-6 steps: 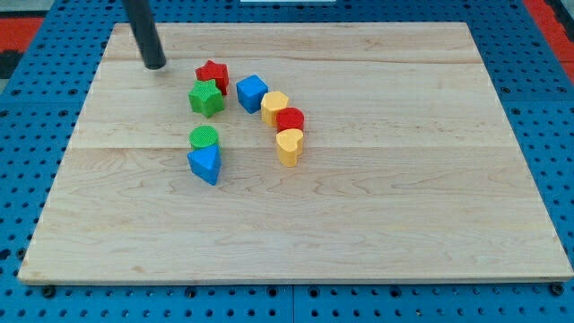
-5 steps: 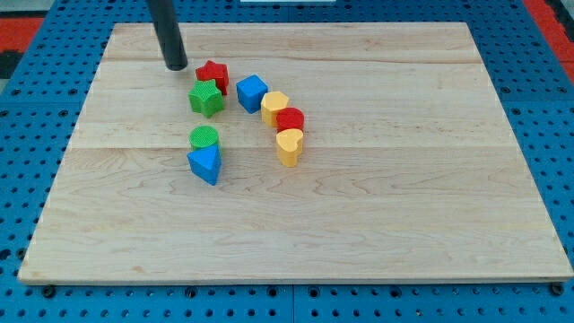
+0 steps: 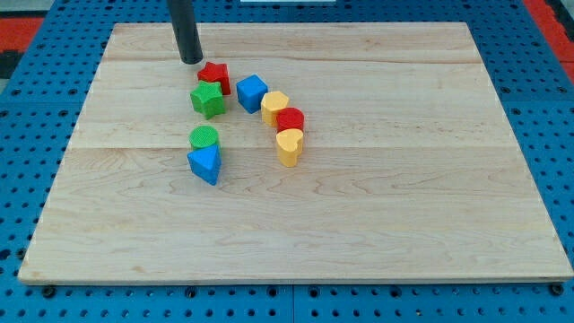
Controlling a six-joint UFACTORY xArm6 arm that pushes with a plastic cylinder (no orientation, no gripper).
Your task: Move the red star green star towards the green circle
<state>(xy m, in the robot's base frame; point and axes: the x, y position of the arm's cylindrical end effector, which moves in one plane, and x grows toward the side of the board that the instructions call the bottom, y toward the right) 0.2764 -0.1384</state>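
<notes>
the arm carries no gripper, so there is no open or closed state to tell; it ends in a dark rod whose lower end, my tip [image 3: 192,60], rests on the wooden surface [image 3: 404,215] near the view's top left. my tip sits just to the upper left of the red star [image 3: 214,76], very close to it, though i cannot tell whether the two touch.

the red star lies directly above the green star [image 3: 208,99] in the view, and the two appear to touch or nearly so. the green circle [image 3: 204,137] lies below the green star, a small gap of bare wood between them. the blue triangle [image 3: 205,163] sits against the green circle's lower side.

to the view's right of the red star stands the blue cube [image 3: 252,92], just beside it but apart. from the cube a short curved row runs down and to the right: a yellow block [image 3: 274,107] whose shape looks hexagonal, then a red block [image 3: 290,120] with a rounded top, then the yellow heart [image 3: 289,146], each touching the next.

the surface rests on a blue perforated base [image 3: 556,135] that shows around its edges.
</notes>
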